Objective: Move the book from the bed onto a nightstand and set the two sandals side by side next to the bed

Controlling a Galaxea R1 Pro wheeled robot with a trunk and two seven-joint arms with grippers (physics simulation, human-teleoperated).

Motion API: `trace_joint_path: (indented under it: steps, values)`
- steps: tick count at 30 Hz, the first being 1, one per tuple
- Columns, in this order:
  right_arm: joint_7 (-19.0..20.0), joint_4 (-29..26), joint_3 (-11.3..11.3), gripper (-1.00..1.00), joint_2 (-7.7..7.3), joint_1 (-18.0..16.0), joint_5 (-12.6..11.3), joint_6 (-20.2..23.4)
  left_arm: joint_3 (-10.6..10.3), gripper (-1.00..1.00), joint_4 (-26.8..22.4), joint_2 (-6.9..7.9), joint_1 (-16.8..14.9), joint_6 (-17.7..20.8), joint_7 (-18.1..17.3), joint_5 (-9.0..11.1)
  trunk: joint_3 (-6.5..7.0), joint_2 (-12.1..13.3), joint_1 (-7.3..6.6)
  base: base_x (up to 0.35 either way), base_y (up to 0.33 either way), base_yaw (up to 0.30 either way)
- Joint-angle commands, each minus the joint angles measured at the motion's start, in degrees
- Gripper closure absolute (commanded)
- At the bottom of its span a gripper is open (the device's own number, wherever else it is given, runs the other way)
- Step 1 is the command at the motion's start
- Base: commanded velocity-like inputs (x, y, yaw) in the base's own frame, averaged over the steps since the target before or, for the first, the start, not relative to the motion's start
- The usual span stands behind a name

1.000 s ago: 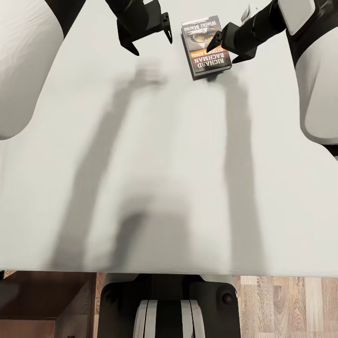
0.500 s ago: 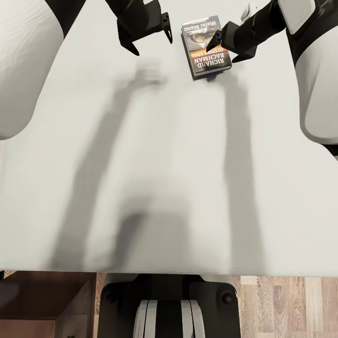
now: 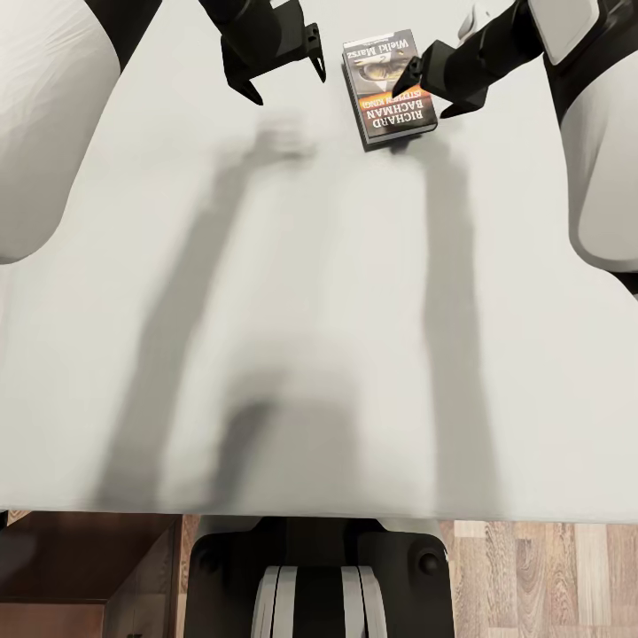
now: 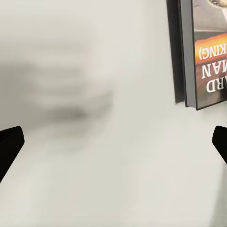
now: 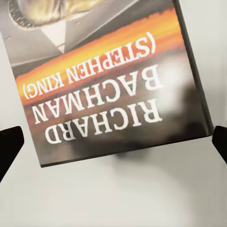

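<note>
The small thick book (image 3: 388,87), dark-covered with an orange band and white lettering, lies flat on the plain off-white mattress of the large bed (image 3: 319,354), toward twelve o'clock in the head view. The right wrist view shows the cover (image 5: 113,80) up close: "RICHARD BACHMAN" and "(STEPHEN KING)" read upside down, with a pale picture above the band. The left wrist view catches just the book's edge and part of the lettering (image 4: 208,52), plus a blurred shadow on the mattress.

The right tool (image 3: 434,89), black, hovers at the book's three o'clock edge, its fingers spread, one tip (image 3: 409,71) over the cover and the other beside the book's edge; its dark tips (image 5: 9,146) flank the book in the right wrist view. The left tool (image 3: 279,75) hangs at the book's nine o'clock, apart from it, fingers spread wide over bare mattress.

Both arms reach forward from the white shoulders. At six o'clock, brown wood-plank floor (image 3: 540,576) shows beyond the mattress edge.
</note>
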Motion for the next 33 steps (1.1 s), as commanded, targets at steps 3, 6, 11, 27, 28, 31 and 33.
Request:
trace_joint_path:
  steps: [3, 6, 11, 27, 28, 31, 33]
  values:
    - [0.2, -0.1, -0.3, -1.0, -0.02, 0.0, 0.3, 0.2, -0.4, -1.0, 0.0, 0.04, 0.0, 0.0, 0.4, 0.6, -0.02, 0.0, 0.0, 0.0, 0.0, 0.0]
    - [0.2, -0.1, -0.4, -1.0, -0.06, 0.0, 0.3, 0.2, -0.4, -1.0, 0.0, 0.04, 0.0, 0.0, 0.4, 0.6, -0.02, 0.0, 0.0, 0.0, 0.0, 0.0]
    - [0.2, -0.1, -0.4, -1.0, -0.14, 0.0, 0.3, 0.2, -0.4, -1.0, 0.0, 0.04, 0.0, 0.0, 0.4, 0.6, -0.02, 0.0, 0.0, 0.0, 0.0, 0.0]
    - [0.2, -0.1, -0.4, -1.0, -0.32, 0.0, 0.5, 0.2, -0.4, -1.0, 0.0, 0.04, 0.0, 0.0, 0.4, 0.6, -0.02, 0.0, 0.0, 0.0, 0.0, 0.0]
    - [0.2, -0.1, -0.4, -1.0, -0.37, 0.1, 0.5, 0.2, -0.4, -1.0, 0.0, 0.04, 0.0, 0.0, 0.4, 0.6, -0.02, 0.0, 0.0, 0.0, 0.0, 0.0]
    - [0.3, -0.1, -0.4, -1.0, -0.55, 0.1, 0.5, 0.2, -0.4, -1.0, 0.0, 0.04, 0.0, 0.0, 0.4, 0.6, -0.02, 0.0, 0.0, 0.0, 0.0, 0.0]
    - [0.5, -0.1, -0.4, -1.0, -0.68, 0.1, 0.5, 0.2, -0.4, -1.0, 0.0, 0.04, 0.0, 0.0, 0.4, 0.6, -0.02, 0.0, 0.0, 0.0, 0.0, 0.0]
